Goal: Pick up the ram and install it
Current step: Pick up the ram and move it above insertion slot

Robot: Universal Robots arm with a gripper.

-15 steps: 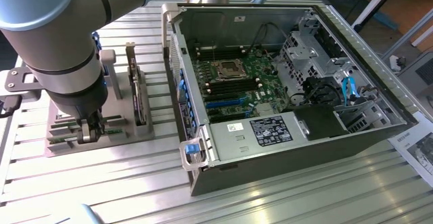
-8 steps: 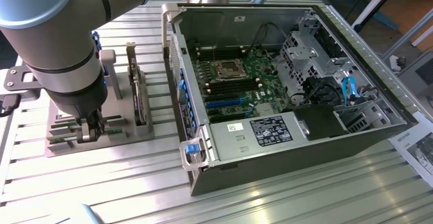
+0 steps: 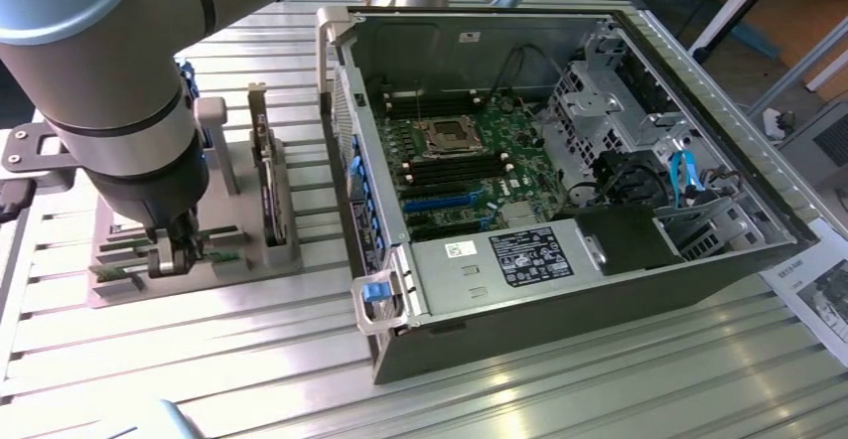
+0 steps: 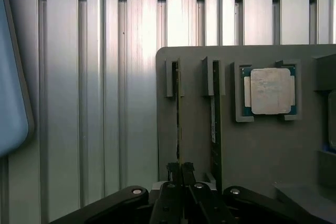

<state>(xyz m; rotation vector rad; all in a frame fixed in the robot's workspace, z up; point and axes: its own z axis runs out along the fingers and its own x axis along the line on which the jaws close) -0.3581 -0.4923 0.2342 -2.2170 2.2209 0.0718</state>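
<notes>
Black two-fingered claw [image 4: 181, 168] is clenched on the thin green ram stick [image 4: 178, 103], whose long axis runs straight ahead along the grey holder [image 4: 195, 129].

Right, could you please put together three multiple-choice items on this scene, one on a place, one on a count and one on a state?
1. Where is the gripper?
A. At the grey holder, to the exterior view's left of the computer case
B. Inside the computer case
C. Raised well clear of everything

2. How many memory sticks stand on edge in the holder's slots?
A. One
B. Two
C. Four

3. How is the gripper?
A. Wide open
B. Shut on the ram
C. Shut on empty air

Answers:
1 A, since the exterior view shows it reaching down into the holder beside the case.
2 B, since the wrist view shows the ram and a second stick in neighbouring slots.
3 B, since the fingers meet on the ram's thin edge.
</notes>
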